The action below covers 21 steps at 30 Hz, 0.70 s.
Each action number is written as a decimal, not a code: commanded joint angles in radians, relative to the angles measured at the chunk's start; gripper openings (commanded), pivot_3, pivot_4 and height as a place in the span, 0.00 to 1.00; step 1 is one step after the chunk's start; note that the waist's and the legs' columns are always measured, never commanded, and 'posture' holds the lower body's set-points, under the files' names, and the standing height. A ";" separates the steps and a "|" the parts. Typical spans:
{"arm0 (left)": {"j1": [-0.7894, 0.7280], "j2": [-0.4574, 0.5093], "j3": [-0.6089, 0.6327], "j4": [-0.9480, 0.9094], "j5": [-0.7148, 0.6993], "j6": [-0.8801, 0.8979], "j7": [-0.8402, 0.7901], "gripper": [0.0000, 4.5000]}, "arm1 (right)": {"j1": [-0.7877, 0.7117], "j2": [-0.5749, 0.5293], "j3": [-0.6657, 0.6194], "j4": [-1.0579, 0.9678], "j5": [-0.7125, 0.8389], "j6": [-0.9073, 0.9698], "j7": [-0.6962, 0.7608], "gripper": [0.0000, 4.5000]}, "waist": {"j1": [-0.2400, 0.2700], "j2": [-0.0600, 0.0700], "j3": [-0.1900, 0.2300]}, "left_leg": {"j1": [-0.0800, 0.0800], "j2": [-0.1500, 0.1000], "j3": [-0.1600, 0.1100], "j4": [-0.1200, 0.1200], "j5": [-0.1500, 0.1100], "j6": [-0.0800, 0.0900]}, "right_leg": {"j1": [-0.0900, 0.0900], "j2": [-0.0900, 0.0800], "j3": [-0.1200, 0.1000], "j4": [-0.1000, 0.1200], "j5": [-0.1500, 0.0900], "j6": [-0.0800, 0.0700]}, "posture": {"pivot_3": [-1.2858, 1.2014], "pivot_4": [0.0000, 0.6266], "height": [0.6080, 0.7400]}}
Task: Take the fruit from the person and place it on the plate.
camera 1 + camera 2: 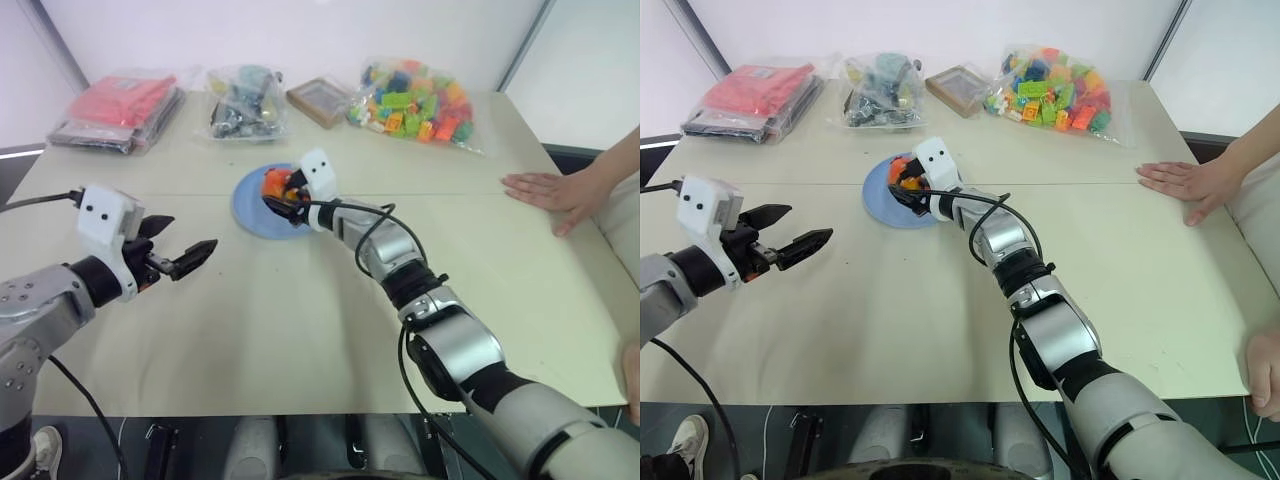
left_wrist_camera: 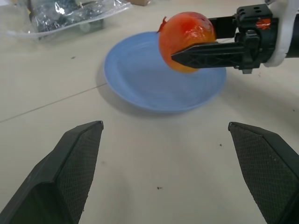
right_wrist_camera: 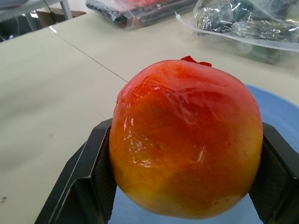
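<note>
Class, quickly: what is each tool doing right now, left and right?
Left tool: open, holding nothing.
Right tool: closed on the fruit, over the blue plate.

A robot test lab: bare table [image 1: 300, 330] with bagged toy blocks [image 1: 415, 100] and packaged props [image 1: 120, 108].

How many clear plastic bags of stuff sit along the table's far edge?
3: red-contents bag at the far left, dark-parts bag left of centre, toy-block bag towards the right. A small brown box sits between the last two.

One fruit [image 2: 186, 41], one plate [image 2: 140, 79], three bags [image 1: 412, 100], two claws [image 1: 185, 255]
</note>
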 commanded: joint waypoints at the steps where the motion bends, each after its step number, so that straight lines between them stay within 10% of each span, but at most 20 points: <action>1: -0.019 0.015 0.003 -0.022 0.000 -0.028 0.000 1.00 | -0.028 0.010 -0.036 0.018 -0.025 -0.045 0.017 1.00 | -0.001 0.000 0.000 | 0.000 0.000 0.000 0.000 0.000 0.000 | 0.000 0.000 0.000 0.000 0.000 0.000 | 0.52 0.24 0.93; 11: -0.066 0.017 -0.055 0.004 0.006 -0.051 -0.021 1.00 | 0.054 -0.104 -0.085 -0.252 -0.023 0.103 0.111 1.00 | 0.004 0.000 0.000 | 0.000 0.000 0.000 0.000 0.000 0.000 | 0.000 -0.001 0.000 0.000 0.000 0.000 | 0.52 0.24 0.93; 21: -0.099 0.020 -0.098 0.057 0.027 -0.081 -0.043 1.00 | 0.442 -0.626 -0.219 -1.034 0.186 0.452 0.426 1.00 | 0.000 0.000 0.000 | 0.000 -0.001 0.000 -0.001 0.000 0.001 | 0.001 0.000 -0.001 -0.003 0.000 0.000 | 0.52 0.24 0.93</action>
